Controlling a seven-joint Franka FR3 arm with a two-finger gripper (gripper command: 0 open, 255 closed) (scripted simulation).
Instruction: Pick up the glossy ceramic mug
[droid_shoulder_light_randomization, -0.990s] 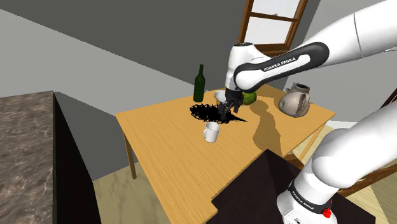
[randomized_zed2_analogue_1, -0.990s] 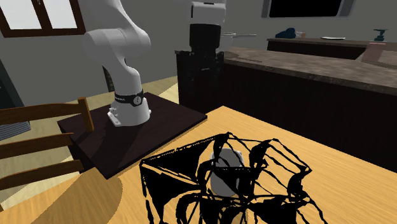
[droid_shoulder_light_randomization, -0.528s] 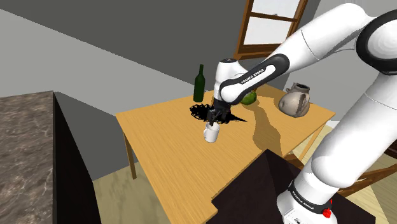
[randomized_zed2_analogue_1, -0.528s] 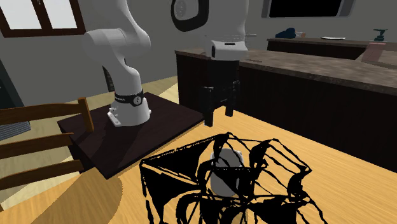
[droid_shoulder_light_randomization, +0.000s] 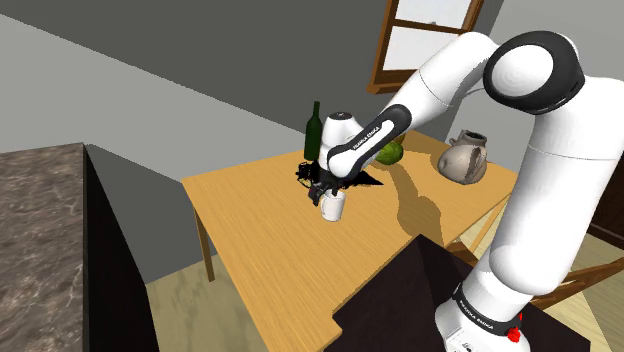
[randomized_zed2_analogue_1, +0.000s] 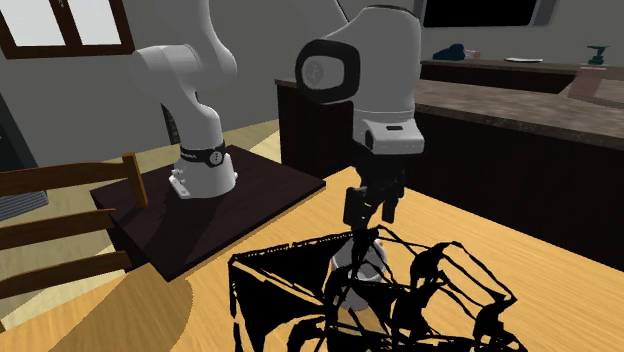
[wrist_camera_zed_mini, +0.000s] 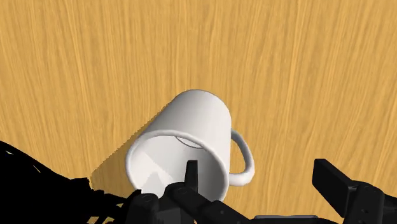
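Lower than before, I am easing the black two-finger gripper (wrist_camera_zed_mini: 257, 172) onto the glossy white mug (wrist_camera_zed_mini: 191, 137).
Jaws are standing apart, straddling its handle-side rim; it is sitting upright on the wooden table (wrist_camera_zed_mini: 305, 63).

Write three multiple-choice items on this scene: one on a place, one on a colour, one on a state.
1. The mug stands on: A) a wooden table B) a shelf C) a stove.
2. The mug's colour: A) green B) white C) red.
3. The gripper is: A) shut on the mug B) shut on nothing C) open at the mug.
Answers: 1 A, wood grain lies all around it; 2 B, it is plain white; 3 C, its fingers stand apart, not clasping it.
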